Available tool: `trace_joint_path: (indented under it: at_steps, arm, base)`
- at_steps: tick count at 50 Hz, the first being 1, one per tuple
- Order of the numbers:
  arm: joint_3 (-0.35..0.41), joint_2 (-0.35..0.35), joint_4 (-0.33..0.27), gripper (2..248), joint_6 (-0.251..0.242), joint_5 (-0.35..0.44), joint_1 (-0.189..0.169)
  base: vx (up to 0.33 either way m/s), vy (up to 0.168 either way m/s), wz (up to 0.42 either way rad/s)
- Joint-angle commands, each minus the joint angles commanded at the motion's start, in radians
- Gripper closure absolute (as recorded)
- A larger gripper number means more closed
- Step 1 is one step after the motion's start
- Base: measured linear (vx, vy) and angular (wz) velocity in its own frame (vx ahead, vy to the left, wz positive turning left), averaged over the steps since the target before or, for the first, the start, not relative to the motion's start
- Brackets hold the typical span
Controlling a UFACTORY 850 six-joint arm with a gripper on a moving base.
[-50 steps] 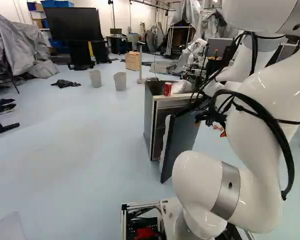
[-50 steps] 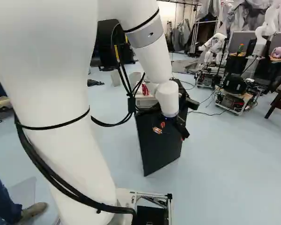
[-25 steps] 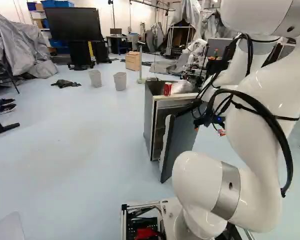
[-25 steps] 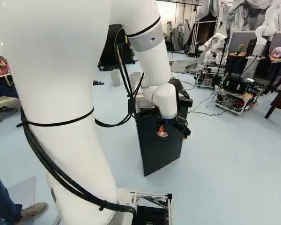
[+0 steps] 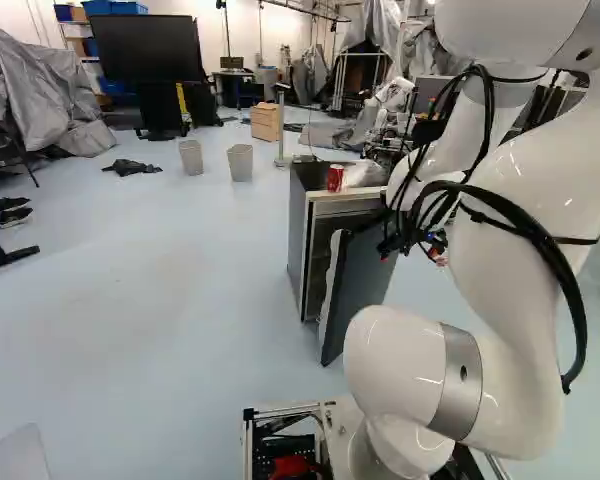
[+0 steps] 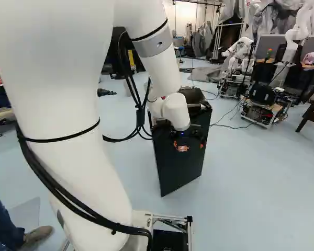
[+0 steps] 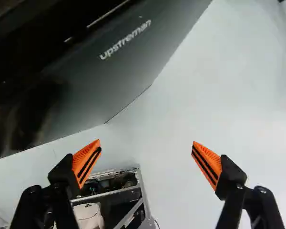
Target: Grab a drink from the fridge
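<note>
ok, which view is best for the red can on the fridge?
Left base view: the red can stands upright in plain sight on the fridge. In the right base view the arm covers that spot; the wrist view shows the fridge door, no can.

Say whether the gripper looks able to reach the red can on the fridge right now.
Probably, but not directly: the red can stands uncovered on the fridge, while the open gripper hangs outside the door, so it would likely need to rise first.

Right base view: the arm's wrist is shifted left against the fridge door, the hand turned.
</note>
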Motion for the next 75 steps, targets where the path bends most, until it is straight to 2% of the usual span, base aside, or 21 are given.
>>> trace_joint_path:
  at_steps: [11,18,75]
  arm:
    - [-0.021,-0.017,-0.072,3,0.0,0.039,0.039]
    - [-0.029,-0.024,-0.094,3,0.0,0.054,0.059]
    - [-0.08,-0.066,-0.099,3,0.0,0.057,0.176]
  base:
    - [0.0,0.0,0.0]
    - [0.0,0.0,0.0]
    - [0.0,0.0,0.0]
